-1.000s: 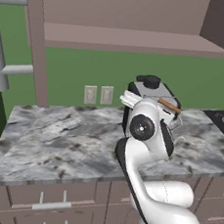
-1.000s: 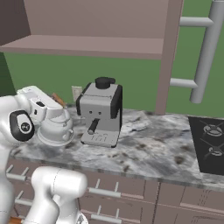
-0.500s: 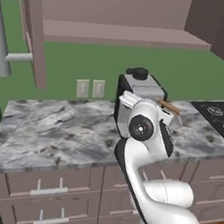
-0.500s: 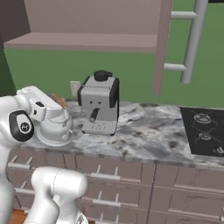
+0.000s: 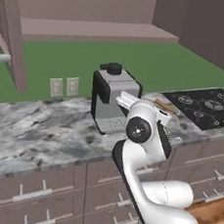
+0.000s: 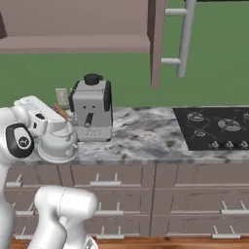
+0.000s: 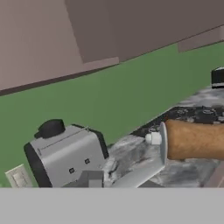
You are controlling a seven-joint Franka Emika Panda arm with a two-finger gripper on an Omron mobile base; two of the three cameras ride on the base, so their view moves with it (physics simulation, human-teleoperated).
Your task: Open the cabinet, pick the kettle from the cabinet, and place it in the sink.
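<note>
Silvery kettle [image 6: 57, 141] is carried at left of the right base frame, its wooden handle seemingly gripped by the hand [image 6: 54, 116]; coffee machine [image 6: 91, 113] close beside could be clipped.

My arm [image 5: 145, 186]: glossy white, smooth rounded shells, thick tubular links. Dark charcoal band [image 5: 126, 177] runs along inner curve between links. Round dark joint cap [image 5: 138, 130] with small pale mark at centre, same cap [image 6: 19, 140] on other side. Boxy white wrist block [image 6: 35, 113] with small dark squares. I see no cables or screws.
</note>
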